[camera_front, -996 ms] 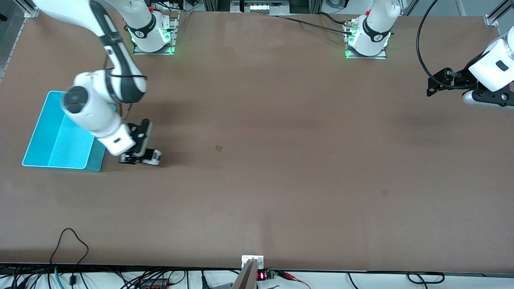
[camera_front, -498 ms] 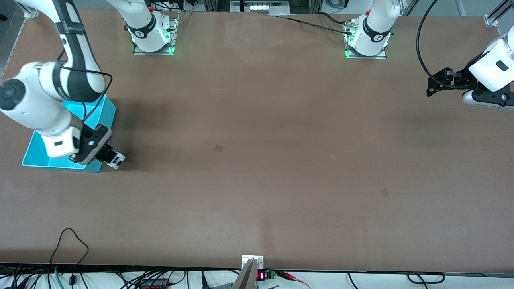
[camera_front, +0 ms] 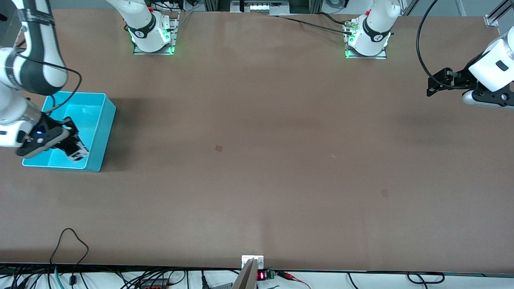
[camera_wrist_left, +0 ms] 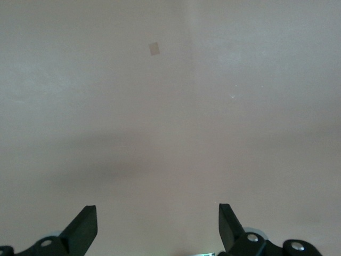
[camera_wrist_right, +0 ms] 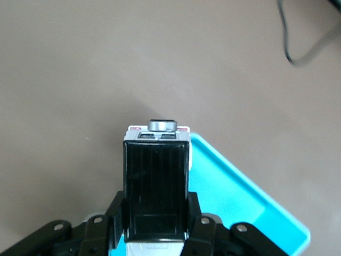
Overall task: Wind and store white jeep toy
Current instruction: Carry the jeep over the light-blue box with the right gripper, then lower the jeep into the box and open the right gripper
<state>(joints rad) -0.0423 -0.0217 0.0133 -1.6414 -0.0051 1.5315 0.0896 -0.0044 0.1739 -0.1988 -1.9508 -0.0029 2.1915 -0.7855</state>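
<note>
Overhead, right pincer (camera_front: 74,149) over turquoise bin (camera_front: 105,120), apparently clamped on white jeep toy (camera_wrist_right: 156,184), wrist confirms, left pincer (camera_wrist_left: 157,228) apart, waiting.

Almost no text can be read. On a small black display (camera_front: 261,275) at the bench edge nearest to the front camera, about the middle of that edge, red digits glow, but their value cannot be told. Each arm base (camera_front: 150,30) at the edge where the robots stand carries a dark ring with a small white mark, too small to read. The white jeep toy (camera_wrist_right: 156,184) and the turquoise bin (camera_front: 98,132) show no letters or numbers.
</note>
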